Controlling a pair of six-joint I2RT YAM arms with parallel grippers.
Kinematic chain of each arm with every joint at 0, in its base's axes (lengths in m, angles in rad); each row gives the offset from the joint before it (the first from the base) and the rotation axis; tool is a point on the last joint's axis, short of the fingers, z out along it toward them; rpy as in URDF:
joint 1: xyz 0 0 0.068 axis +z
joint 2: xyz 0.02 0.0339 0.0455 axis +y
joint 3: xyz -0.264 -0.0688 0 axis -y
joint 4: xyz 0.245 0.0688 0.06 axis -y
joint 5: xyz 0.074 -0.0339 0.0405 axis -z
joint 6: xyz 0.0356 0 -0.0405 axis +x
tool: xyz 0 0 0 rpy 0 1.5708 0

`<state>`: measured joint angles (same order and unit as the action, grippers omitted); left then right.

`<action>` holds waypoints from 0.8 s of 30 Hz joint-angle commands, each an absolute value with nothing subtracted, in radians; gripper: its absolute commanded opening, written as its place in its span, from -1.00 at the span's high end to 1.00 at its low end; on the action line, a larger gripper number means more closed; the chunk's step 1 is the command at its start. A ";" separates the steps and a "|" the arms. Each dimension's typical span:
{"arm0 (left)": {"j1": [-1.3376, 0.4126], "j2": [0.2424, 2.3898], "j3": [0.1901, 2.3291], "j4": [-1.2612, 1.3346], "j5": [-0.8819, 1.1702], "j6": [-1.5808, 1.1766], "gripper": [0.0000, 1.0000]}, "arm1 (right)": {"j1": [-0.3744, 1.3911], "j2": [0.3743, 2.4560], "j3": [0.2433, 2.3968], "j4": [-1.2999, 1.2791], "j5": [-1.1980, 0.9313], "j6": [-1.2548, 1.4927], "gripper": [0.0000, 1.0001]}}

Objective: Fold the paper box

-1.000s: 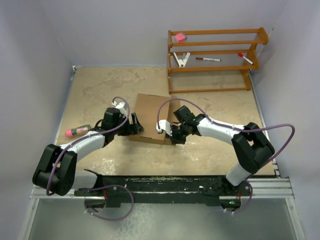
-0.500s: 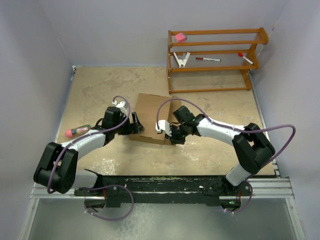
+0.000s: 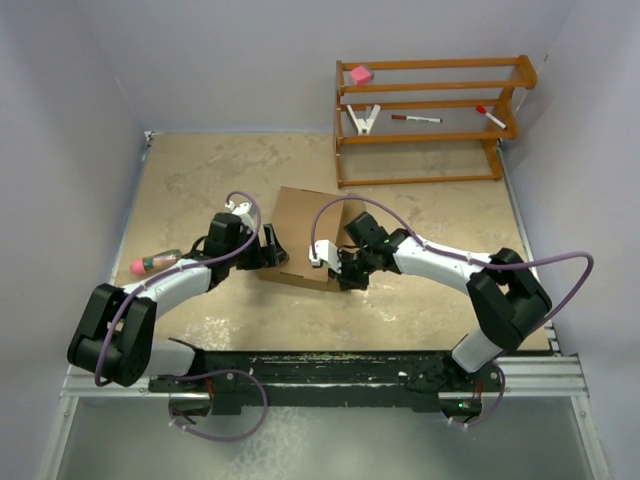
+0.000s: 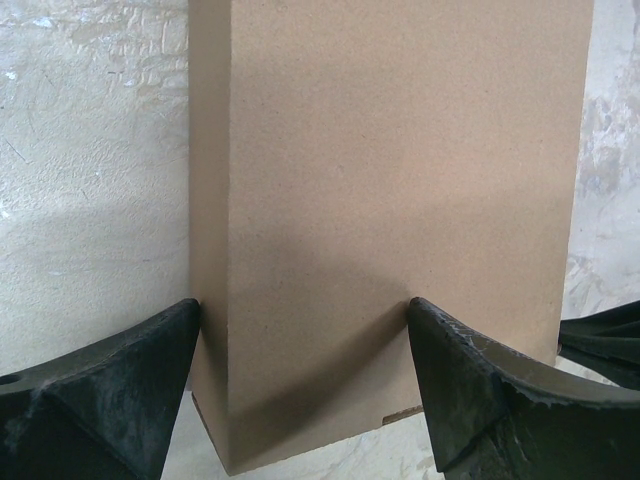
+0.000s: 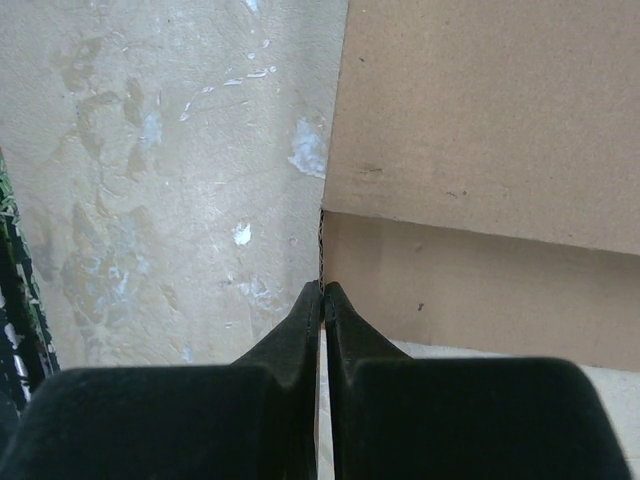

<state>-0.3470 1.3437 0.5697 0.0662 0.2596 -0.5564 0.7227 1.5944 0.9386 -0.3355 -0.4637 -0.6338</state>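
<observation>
Beige mottled table [image 3: 200,170] carries all items. Wooden rack [image 3: 430,135] stands at the far right. The paper box [image 3: 305,225], brown cardboard, lies at table centre between both arms. Left gripper [image 3: 272,250]: jaws spread wide, straddling the box's left end. Right gripper [image 3: 335,272]: fingers pressed together, tips against the box's near right edge; whether cardboard is pinched cannot be determined.
</observation>
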 commanded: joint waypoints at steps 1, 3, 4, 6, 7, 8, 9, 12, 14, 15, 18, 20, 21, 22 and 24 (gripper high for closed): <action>-0.344 1.344 0.594 0.090 0.305 -0.540 -0.74 | 0.732 1.572 0.999 -0.313 -0.530 -0.573 1.00; -0.344 1.342 0.592 0.088 0.306 -0.539 -0.74 | 0.731 1.575 0.999 -0.309 -0.526 -0.561 1.00; -0.345 1.341 0.591 0.088 0.307 -0.539 -0.74 | 0.732 1.578 0.999 -0.309 -0.520 -0.555 1.00; -0.345 1.342 0.591 0.090 0.312 -0.539 -0.74 | 0.731 1.579 0.998 -0.310 -0.519 -0.550 1.00; -0.344 1.342 0.591 0.090 0.315 -0.540 -0.74 | 0.731 1.578 0.999 -0.311 -0.520 -0.552 1.00; -0.344 1.342 0.591 0.090 0.317 -0.541 -0.74 | 0.731 1.577 0.999 -0.309 -0.518 -0.554 1.00; -0.344 1.343 0.591 0.091 0.317 -0.541 -0.74 | 0.731 1.578 0.998 -0.308 -0.518 -0.553 1.00; -0.345 1.344 0.591 0.092 0.317 -0.541 -0.73 | 0.731 1.585 0.999 -0.292 -0.505 -0.562 1.00; -0.344 1.348 0.591 0.096 0.322 -0.543 -0.73 | 0.737 1.591 1.031 -0.279 -0.504 -0.561 1.00; -0.344 1.350 0.591 0.099 0.326 -0.545 -0.74 | 0.743 1.594 1.034 -0.279 -0.501 -0.562 1.00; -0.344 1.356 0.592 0.101 0.328 -0.549 -0.73 | 0.758 1.598 1.041 -0.282 -0.498 -0.564 1.00; -0.345 1.355 0.592 0.100 0.328 -0.549 -0.73 | 0.761 1.591 1.042 -0.299 -0.509 -0.564 1.00; -0.345 1.355 0.591 0.100 0.328 -0.549 -0.73 | 0.761 1.585 1.040 -0.303 -0.520 -0.556 1.00; -0.345 1.355 0.591 0.100 0.328 -0.549 -0.73 | 0.762 1.578 1.037 -0.296 -0.524 -0.550 1.00; -0.345 1.355 0.591 0.097 0.325 -0.548 -0.73 | 0.762 1.578 1.033 -0.302 -0.519 -0.559 1.00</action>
